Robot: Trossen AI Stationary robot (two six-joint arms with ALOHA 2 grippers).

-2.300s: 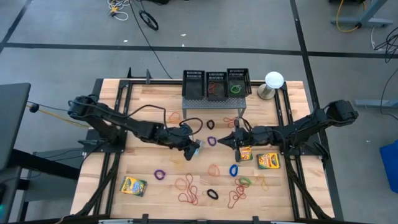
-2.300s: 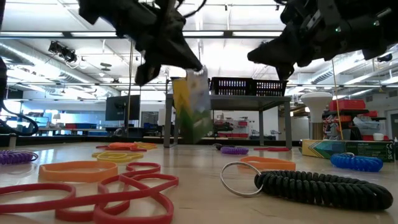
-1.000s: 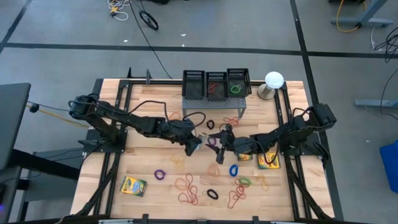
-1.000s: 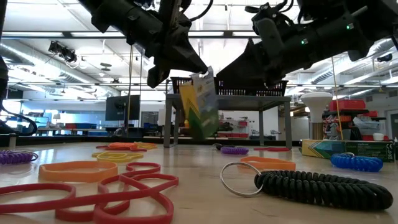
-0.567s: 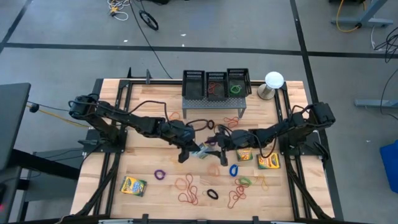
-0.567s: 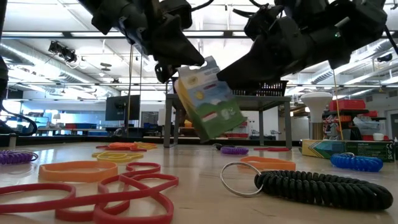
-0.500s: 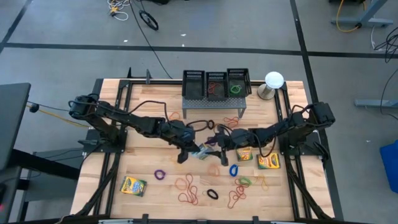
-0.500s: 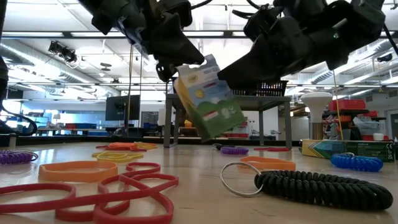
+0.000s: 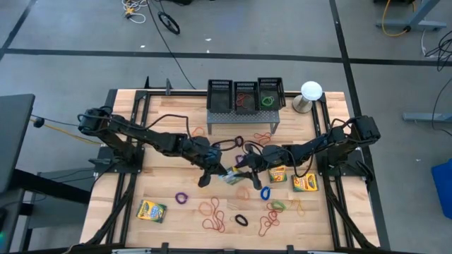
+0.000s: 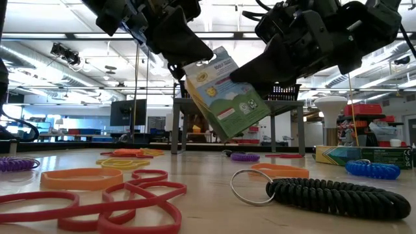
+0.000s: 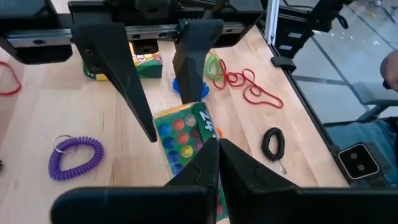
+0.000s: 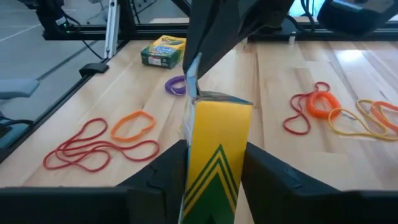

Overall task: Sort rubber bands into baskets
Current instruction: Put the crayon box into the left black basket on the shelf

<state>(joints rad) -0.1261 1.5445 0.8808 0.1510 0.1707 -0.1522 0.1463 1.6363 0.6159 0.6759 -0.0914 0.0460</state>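
- High view: a wooden counter (image 9: pixel 162 120) on a grey floor is seen. Three baskets (image 9: pixel 246 95) are counted on a grey stand (image 9: pixel 240 117); bands are visible in two, the leftmost seems empty. Most rubber bands (image 9: pixel 215 214) lie loose on the counter, so sorting is judged barely begun. Three crayon boxes rest flat; a fourth crayon box (image 9: pixel 231 176) is held mid-counter.
- Low view: an open workshop lies behind. The box is seen tilted above the counter.
- Left wrist view: the left gripper (image 11: pixel 217 163) is pinched shut on the box's edge.
- Right wrist view: the right gripper (image 12: pixel 214 168) has its jaws half-open, straddling the box's end; contact cannot be told.
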